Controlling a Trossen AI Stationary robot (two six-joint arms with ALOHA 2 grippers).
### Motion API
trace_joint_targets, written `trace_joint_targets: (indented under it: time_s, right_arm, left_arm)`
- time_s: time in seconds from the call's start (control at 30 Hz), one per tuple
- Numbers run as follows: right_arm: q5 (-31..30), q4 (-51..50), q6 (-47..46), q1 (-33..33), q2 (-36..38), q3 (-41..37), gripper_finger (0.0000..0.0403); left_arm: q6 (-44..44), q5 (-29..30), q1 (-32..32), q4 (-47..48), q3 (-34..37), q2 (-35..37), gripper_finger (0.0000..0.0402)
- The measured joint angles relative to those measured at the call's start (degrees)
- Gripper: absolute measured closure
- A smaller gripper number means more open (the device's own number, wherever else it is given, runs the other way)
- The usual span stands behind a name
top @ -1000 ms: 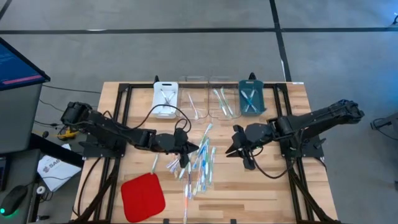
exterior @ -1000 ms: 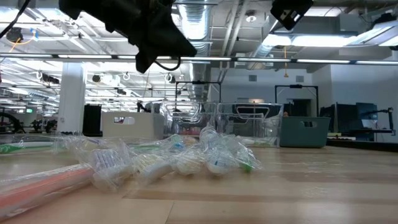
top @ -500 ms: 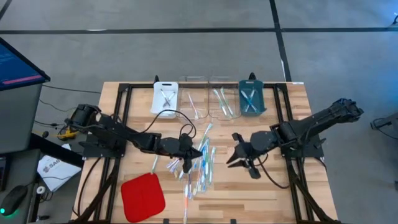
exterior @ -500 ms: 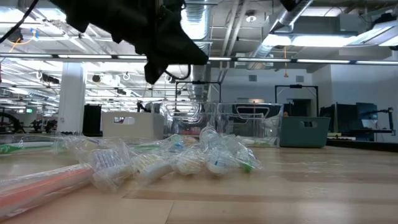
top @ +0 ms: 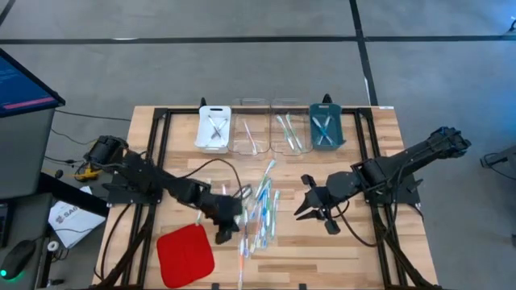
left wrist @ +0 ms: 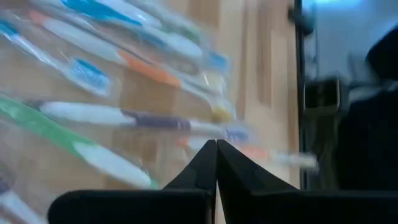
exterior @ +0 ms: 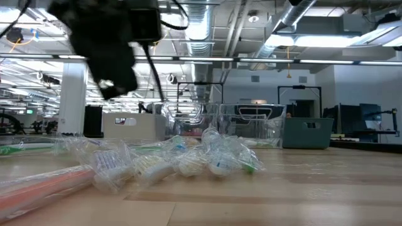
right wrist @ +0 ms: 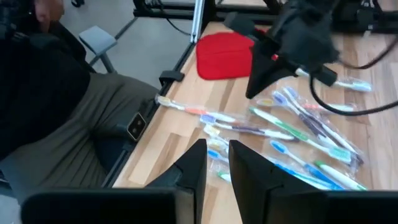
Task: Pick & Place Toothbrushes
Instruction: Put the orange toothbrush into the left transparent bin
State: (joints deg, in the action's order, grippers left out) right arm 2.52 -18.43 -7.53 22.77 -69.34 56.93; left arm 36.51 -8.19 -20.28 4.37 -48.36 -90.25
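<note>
We see a pale wooden table (top: 355, 242) with black frame rails running across its top. Along its far edge lie four small trays in a row: a white tray (top: 214, 129) at the left, two clear trays (top: 250, 121) in the middle and a teal tray (top: 326, 126) at the right, each with a few brushes inside. Near the middle lies a loose heap of wrapped toothbrushes (top: 262, 211), and a red square pad (top: 185, 253) rests at the near left.
</note>
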Motion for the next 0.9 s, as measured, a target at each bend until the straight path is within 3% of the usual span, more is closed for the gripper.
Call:
trace_joint_targets:
  time_s: [0.17, 0.33, 0.6, 0.77, 0.9]
  right_arm:
    - [-0.02, 1.13, -0.02, -1.81, 0.0, 0.0, 0.0339]
    - [-0.02, 1.09, -0.03, -4.0, 0.0, 0.0, 0.0339]
    - [-0.02, 0.71, -2.59, -5.98, 0.0, 0.0, 0.0339]
    - [0.0, 0.69, -2.6, -5.95, 0.0, 0.0, 0.0339]
    - [-0.02, 0.67, -2.6, -5.95, 0.0, 0.0, 0.0339]
  left_arm:
    - [-4.41, 0.55, -5.89, 4.39, -5.79, 1.99, 0.0401]
    - [1.99, -7.66, -9.93, 3.4, -9.57, 0.5, 0.0401]
    - [10.4, -11.19, -11.99, 3.66, -9.07, -4.26, 0.0401]
    - [16.15, -19.9, -12.5, 2.68, -9.04, -8.27, 0.0401]
    - [17.75, -26.35, -12.5, -4.16, -9.06, -12.06, 0.0401]
